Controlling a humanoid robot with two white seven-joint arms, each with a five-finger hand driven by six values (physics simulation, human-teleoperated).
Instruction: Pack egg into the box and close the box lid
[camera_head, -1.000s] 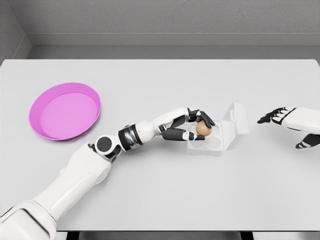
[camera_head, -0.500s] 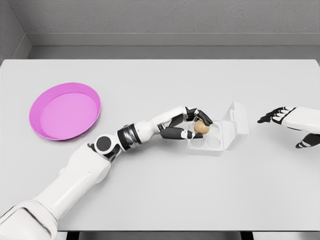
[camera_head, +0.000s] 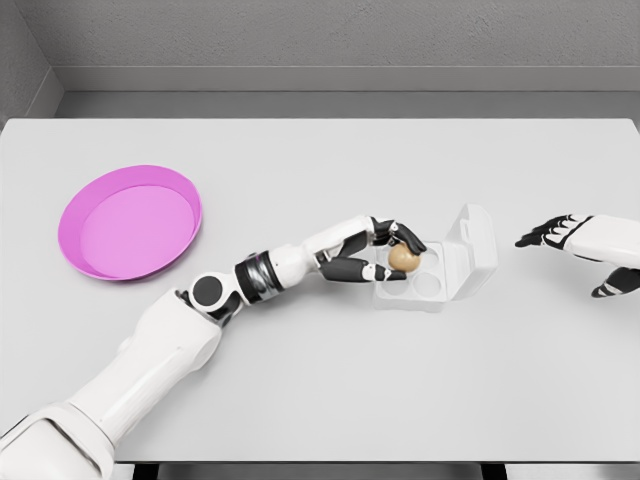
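A tan egg (camera_head: 403, 259) sits over the back-left cup of a clear plastic egg box (camera_head: 428, 285) near the table's centre right. My left hand (camera_head: 392, 252) wraps its fingers around the egg, thumb below and fingers above. The box's lid (camera_head: 471, 248) stands open, tilted up on the right side. My right hand (camera_head: 553, 233) hovers to the right of the box, apart from it, with its fingers relaxed and holding nothing.
A round pink plate (camera_head: 131, 221) lies at the left of the white table (camera_head: 320, 400). A grey wall runs behind the table's far edge.
The left hand has kept the egg in nearly the same spot over the box's back-left cup. The right hand has not moved.
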